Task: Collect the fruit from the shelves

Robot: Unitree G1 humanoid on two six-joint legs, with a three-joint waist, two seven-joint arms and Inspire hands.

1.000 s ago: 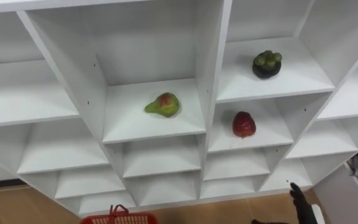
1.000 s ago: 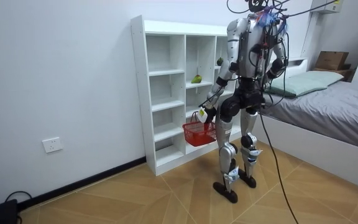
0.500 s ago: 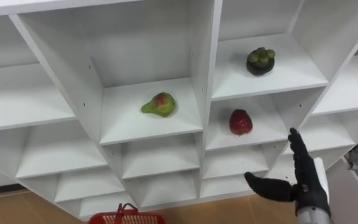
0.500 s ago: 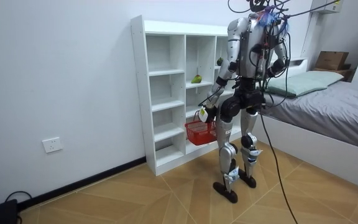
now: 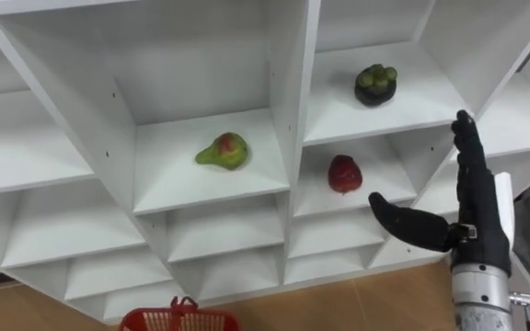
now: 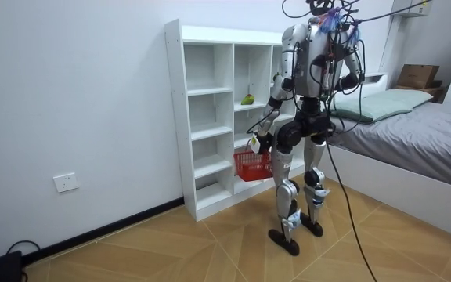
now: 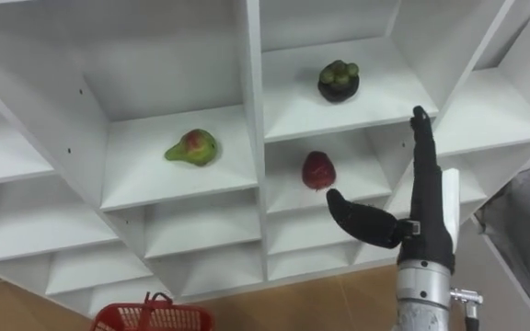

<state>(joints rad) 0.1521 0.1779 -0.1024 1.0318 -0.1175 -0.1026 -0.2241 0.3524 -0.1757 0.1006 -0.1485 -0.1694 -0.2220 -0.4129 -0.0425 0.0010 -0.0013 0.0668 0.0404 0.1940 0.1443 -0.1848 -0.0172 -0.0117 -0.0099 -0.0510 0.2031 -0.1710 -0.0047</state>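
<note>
White closet (image 5: 35,161) shelves: pear (image 5: 221,151), red fruit (image 5: 343,173), dark green-topped fruit (image 5: 374,84).

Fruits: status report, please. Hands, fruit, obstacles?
Right hand open near red fruit. Left hand holds basket. Pear, dark fruit shelved too. Nothing blocking.

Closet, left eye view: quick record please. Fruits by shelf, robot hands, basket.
pear: middle column shelf of the closet
dark fruit: upper shelf, next column to the right
red fruit: shelf directly below the dark fruit
right robot hand: open, upright in front of the closet, right of the red fruit, holding nothing
red basket: off the floor, hanging under the left robot hand
</note>
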